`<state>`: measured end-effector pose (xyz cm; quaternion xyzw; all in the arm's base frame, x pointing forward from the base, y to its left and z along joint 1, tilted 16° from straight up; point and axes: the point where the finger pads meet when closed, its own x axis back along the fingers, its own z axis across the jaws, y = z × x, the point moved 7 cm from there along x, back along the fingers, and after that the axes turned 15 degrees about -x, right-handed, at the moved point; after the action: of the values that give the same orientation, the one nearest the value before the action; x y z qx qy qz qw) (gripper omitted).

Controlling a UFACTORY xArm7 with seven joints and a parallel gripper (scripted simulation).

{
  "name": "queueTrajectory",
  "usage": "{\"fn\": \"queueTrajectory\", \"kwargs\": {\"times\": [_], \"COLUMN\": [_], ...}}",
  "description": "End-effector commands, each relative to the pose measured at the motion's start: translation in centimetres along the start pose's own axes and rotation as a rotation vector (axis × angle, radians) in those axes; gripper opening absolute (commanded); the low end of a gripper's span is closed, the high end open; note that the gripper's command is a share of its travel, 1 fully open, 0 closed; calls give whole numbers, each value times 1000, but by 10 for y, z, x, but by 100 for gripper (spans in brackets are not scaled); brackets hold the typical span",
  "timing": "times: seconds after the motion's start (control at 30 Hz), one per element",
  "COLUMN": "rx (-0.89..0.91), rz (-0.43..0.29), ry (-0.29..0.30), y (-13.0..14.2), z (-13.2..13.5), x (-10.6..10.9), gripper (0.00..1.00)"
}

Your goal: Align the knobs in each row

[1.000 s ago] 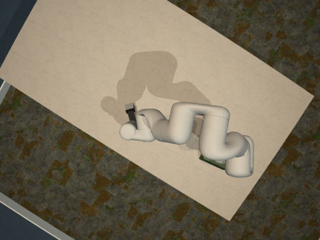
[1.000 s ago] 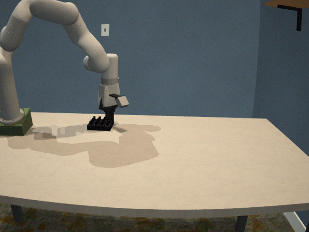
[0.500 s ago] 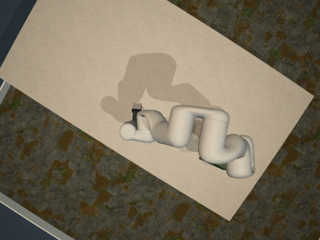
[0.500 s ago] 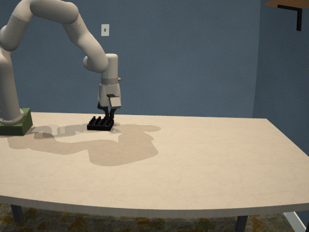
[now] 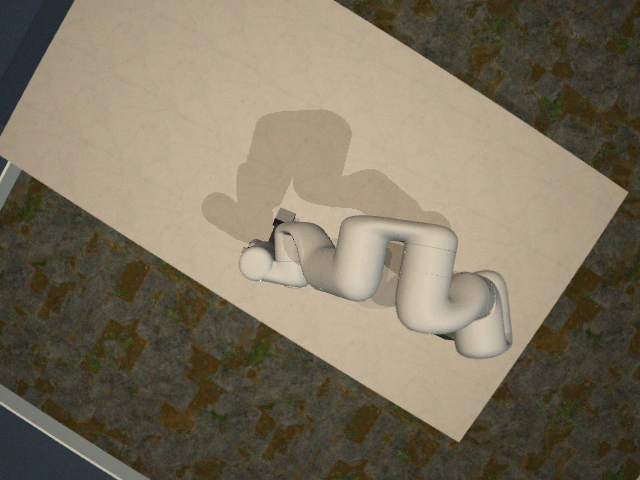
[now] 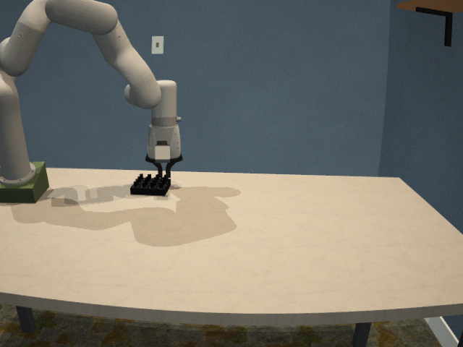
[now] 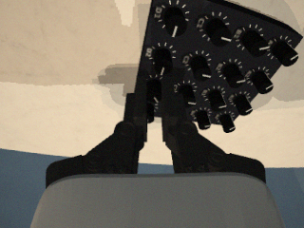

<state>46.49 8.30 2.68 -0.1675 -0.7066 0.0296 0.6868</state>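
Wrist view, near to far: tool (image 6: 164, 176) (image 7: 154, 90) points down, fingers a narrow gap apart; cannot tell whether they pinch a knob. Knob D3 (image 7: 154, 90) shows within that gap. Knob box (image 6: 149, 191) (image 7: 182, 45) lies toward one o'clock, on the worktop (image 5: 155, 77) (image 6: 261, 242) (image 7: 57, 57). Exterior view: green base block (image 6: 17, 195) sits at nine o'clock from the box.

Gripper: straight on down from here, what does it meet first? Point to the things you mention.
Most likely the knob box (image 6: 148, 191) (image 7: 186, 45), at the knobs or top face along one edge. Depth is unclear: the gripper's (image 6: 164, 176) (image 7: 151, 100) fingers may already be down among the knobs.
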Motion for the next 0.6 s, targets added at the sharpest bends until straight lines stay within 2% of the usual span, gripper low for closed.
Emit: {"fn": "queueTrajectory", "kwargs": {"times": [0.0, 0.57], "rx": [-77, -230], "rz": [0, 0], "ry": [-6, -6], "y": [1, 1], "z": [-1, -1], "x": [2, 2], "gripper": [8, 8]}}
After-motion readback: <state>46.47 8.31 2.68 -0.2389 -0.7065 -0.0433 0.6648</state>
